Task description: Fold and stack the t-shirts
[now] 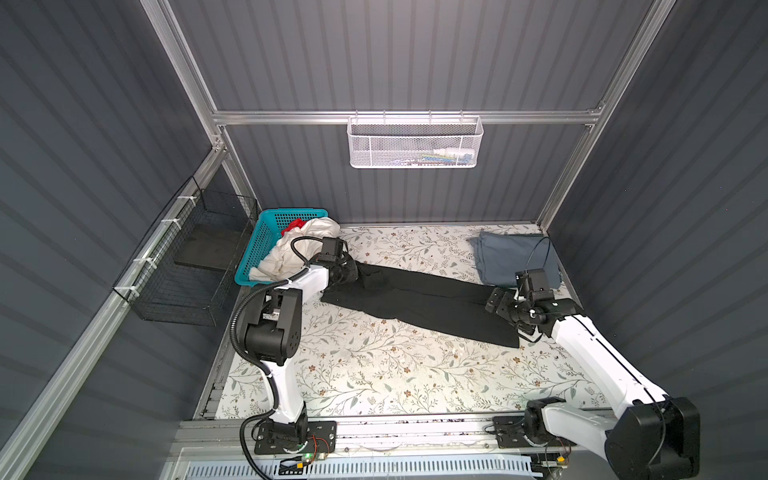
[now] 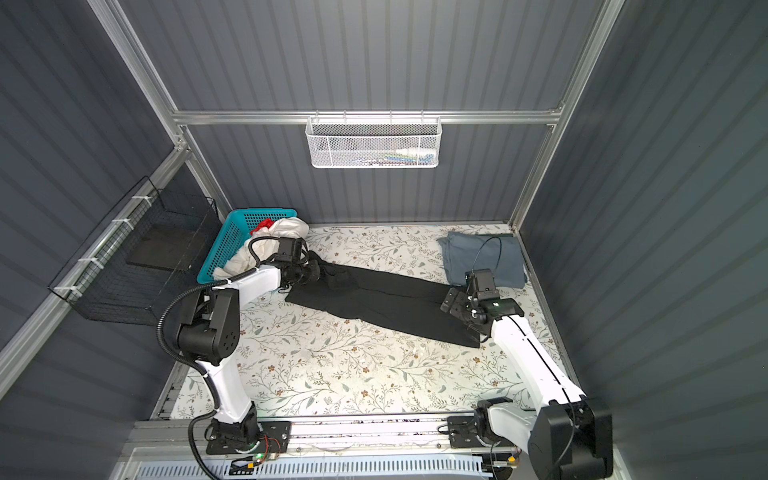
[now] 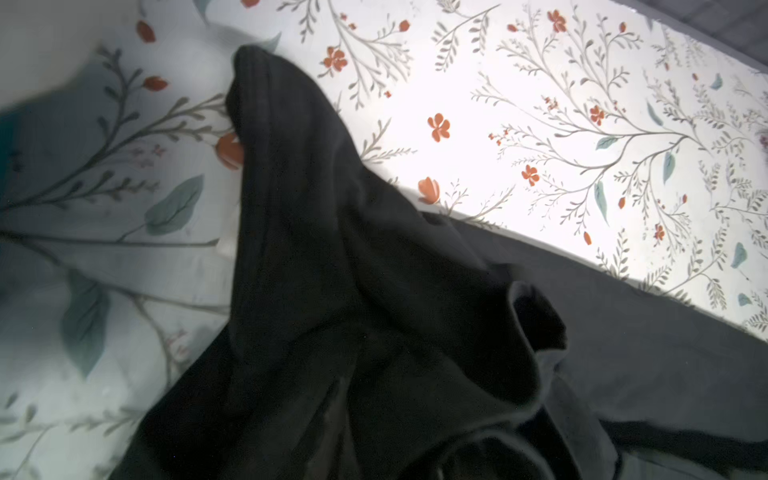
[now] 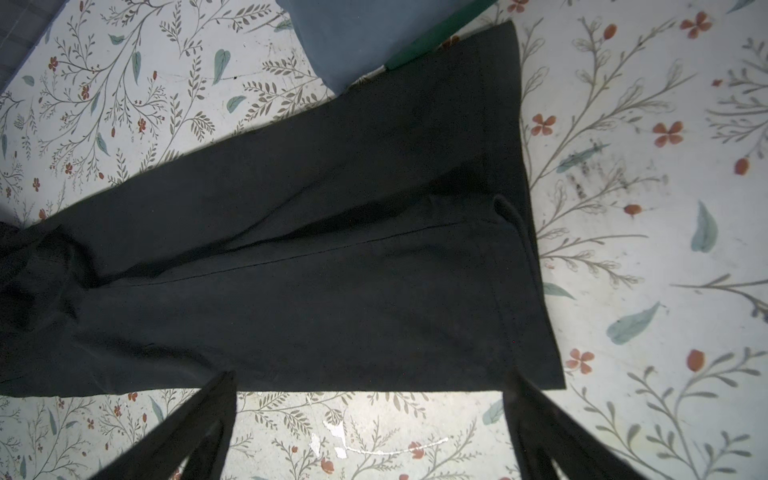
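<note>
Right wrist view shows the right claw [image 4: 372, 376] spread wide, empty, above the black t-shirt [image 4: 311, 249] lying long across the floral worktop [image 4: 623, 249]; whether the left claw [image 1: 351, 272] at its other end grips, I cannot tell.

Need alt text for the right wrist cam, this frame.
A black t-shirt, folded into a long flat strip, lies across a floral table cover. The right gripper hangs open over one long edge of the strip, near its end, jaws spread wide. A folded blue-grey t-shirt meets the strip's opposite edge.
</note>
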### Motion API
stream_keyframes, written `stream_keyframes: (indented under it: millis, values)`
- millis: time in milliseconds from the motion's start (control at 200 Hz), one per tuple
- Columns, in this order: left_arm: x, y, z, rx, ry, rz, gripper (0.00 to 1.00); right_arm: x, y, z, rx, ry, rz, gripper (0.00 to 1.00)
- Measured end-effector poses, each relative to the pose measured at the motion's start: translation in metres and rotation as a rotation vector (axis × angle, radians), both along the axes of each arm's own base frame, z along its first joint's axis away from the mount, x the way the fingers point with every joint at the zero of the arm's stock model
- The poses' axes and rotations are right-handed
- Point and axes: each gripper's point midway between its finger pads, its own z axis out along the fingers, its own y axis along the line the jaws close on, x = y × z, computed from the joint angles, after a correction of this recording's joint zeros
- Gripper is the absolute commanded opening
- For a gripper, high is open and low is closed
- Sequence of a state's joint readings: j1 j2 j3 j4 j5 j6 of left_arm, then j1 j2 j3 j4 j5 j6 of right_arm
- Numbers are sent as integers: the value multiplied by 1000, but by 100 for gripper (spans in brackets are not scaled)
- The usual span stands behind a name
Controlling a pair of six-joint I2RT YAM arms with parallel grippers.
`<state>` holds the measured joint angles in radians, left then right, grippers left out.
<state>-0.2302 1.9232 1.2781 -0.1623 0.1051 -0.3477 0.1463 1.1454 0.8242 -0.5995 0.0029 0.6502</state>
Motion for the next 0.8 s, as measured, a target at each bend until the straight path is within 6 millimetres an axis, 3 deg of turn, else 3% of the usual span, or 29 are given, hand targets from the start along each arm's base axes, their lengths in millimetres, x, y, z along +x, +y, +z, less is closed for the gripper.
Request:
stream_keyframes:
  millis: [135,220,325,480,800]
  values:
    - [6,-1,4,-5,-31,-4,19,0,0,-1,-1,4,0,99]
    - [7,0,5,4,-36,-5,7,0,0,-2,-1,8,0,99]
    - [12,0,14,26,-55,-15,0,1,0,-5,1,18,0,99]
    - [27,-1,30,35,-101,-18,0,1,1,-12,4,41,4,99]
    - [38,11,25,116,-56,25,0,1,2,-12,6,42,7,99]
